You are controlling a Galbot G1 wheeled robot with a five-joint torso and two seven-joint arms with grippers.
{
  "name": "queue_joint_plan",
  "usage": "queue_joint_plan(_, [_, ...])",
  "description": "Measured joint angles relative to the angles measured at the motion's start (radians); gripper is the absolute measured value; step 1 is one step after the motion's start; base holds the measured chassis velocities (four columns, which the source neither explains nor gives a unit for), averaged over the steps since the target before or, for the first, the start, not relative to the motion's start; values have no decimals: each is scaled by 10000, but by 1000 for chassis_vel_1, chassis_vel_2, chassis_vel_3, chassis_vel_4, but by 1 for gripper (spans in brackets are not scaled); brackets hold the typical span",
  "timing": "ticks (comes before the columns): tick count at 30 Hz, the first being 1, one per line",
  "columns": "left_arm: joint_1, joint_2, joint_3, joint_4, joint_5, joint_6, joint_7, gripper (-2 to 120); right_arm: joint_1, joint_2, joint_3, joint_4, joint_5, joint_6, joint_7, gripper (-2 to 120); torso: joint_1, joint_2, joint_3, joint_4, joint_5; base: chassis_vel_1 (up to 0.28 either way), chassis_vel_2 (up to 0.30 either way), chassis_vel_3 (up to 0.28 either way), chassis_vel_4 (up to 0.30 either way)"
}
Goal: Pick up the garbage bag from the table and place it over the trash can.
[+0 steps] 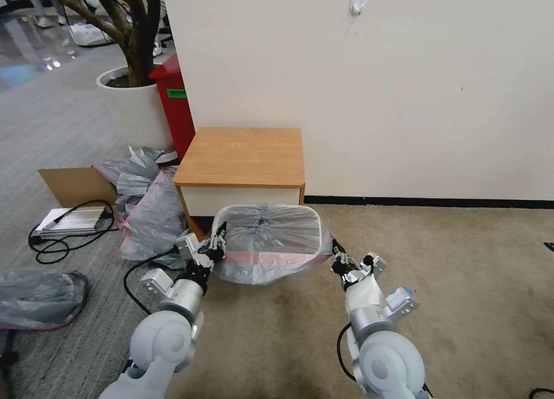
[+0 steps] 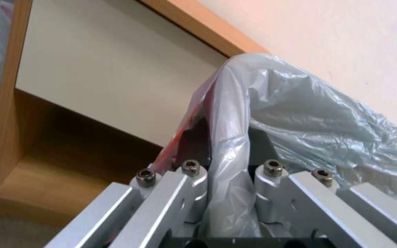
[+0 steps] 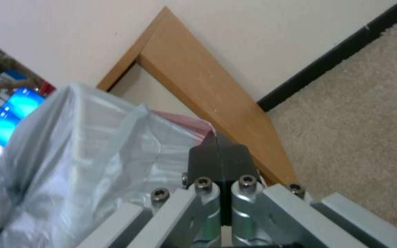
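The garbage bag (image 1: 268,243), grey and translucent with a pink band, is stretched over the trash can, whose pale rim (image 1: 319,228) shows through the film. The can stands on the carpet right in front of the table (image 1: 242,156). My left gripper (image 1: 217,246) holds the bag's left edge; a bunch of film (image 2: 228,144) runs between its fingers. My right gripper (image 1: 339,261) pinches the bag's right edge, and its black fingers (image 3: 207,158) are shut on the pink band (image 3: 184,122). The bag (image 3: 83,144) billows beside that gripper.
A red bin (image 1: 173,104) and a white planter (image 1: 133,107) stand left of the table against the wall. Darker grey sacks (image 1: 147,214) (image 1: 40,298), cardboard (image 1: 72,185) and a silver device with a black cable (image 1: 72,220) lie on the left floor. Open carpet (image 1: 461,283) lies to the right.
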Motion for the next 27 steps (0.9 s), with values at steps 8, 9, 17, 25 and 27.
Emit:
queue_joint_plan(8, [142, -9, -35, -151, -464, 8, -29, 8, 510, -80, -108, -1261, -440, 460, -1053, 0, 0, 0, 0, 1, 0, 0, 0, 0, 0])
queue_joint_plan(9, [142, -9, -35, -151, -464, 8, -29, 8, 510, -80, -108, -1261, -440, 460, -1053, 0, 0, 0, 0, 1, 0, 0, 0, 0, 0])
queue_joint_plan(17, [239, 29, -48, -269, -570, 36, -3, 8, 1306, -160, -35, -2180, -713, 875, -1765, 0, -1, 0, 0, 1, 1, 0, 0, 0, 0])
queue_joint_plan(25, [457, 34, -74, -499, -824, 242, 57, 8, 1749, -107, 59, -3178, -1403, 1190, -2434, 0, 0, 0, 0, 0, 0, 0, 0, 0, 0])
queue_joint_plan(27, [481, 33, -86, -502, -841, 248, 63, 8, 1766, -74, 57, -3282, -1532, 1237, -2489, 0, 0, 0, 0, 0, 0, 0, 0, 0, 0])
